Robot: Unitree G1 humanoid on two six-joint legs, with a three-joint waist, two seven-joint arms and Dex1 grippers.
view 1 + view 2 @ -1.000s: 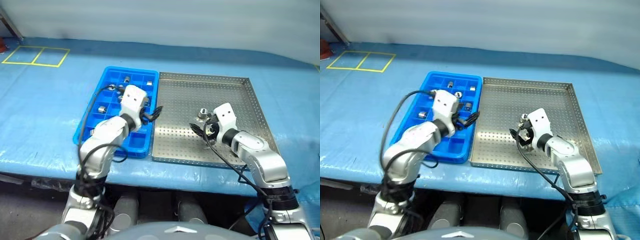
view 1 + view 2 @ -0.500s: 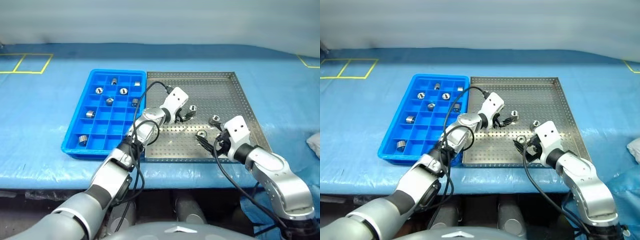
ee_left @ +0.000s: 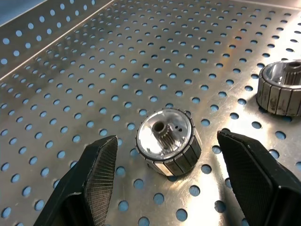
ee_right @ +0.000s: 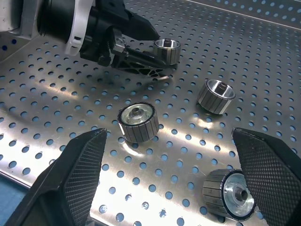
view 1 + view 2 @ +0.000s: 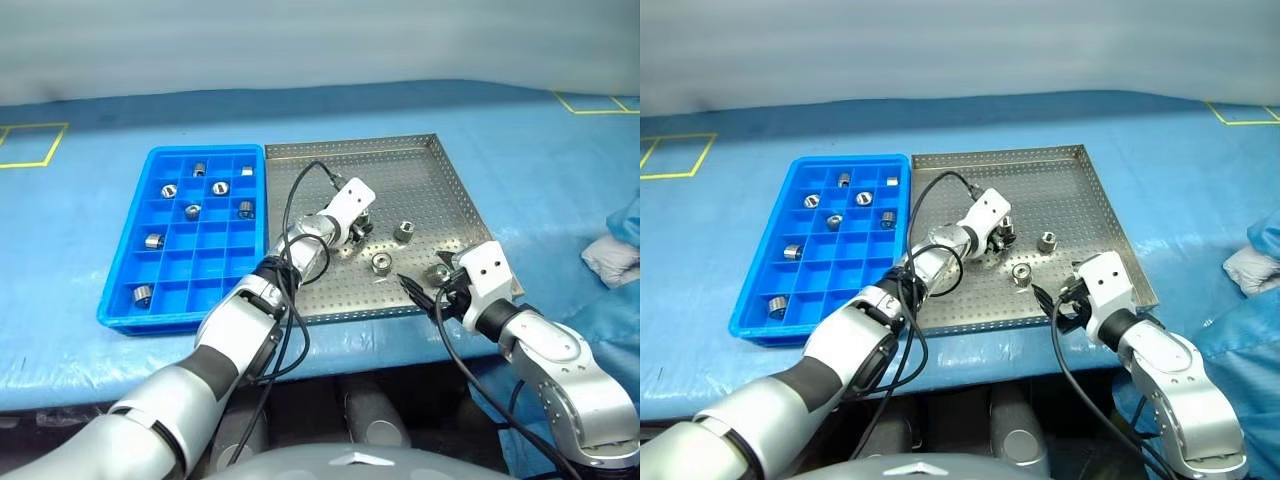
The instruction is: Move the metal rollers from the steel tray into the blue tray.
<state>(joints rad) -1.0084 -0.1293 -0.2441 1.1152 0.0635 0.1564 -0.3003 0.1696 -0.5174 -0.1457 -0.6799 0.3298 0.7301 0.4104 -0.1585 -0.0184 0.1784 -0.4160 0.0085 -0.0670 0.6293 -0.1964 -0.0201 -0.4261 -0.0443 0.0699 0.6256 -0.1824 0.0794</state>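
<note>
the left gripper (image 3: 164, 186) stood open astride one metal roller (image 3: 168, 140) on the steel tray (image 5: 410, 165), not gripping it. the right gripper (image 4: 167, 188) hung wide open, empty; eight rollers lay in the blue tray (image 5: 120, 295).

On the steel tray (image 5: 420, 165), the left gripper (image 5: 362, 229) has open jaws flanking one of the metal rollers (image 5: 404, 231).

Two head cameras look forward and down on both trays from well back, while each wrist camera skims close over the steel tray (image 5: 420, 190), sharing its rollers (image 3: 168, 141).
</note>
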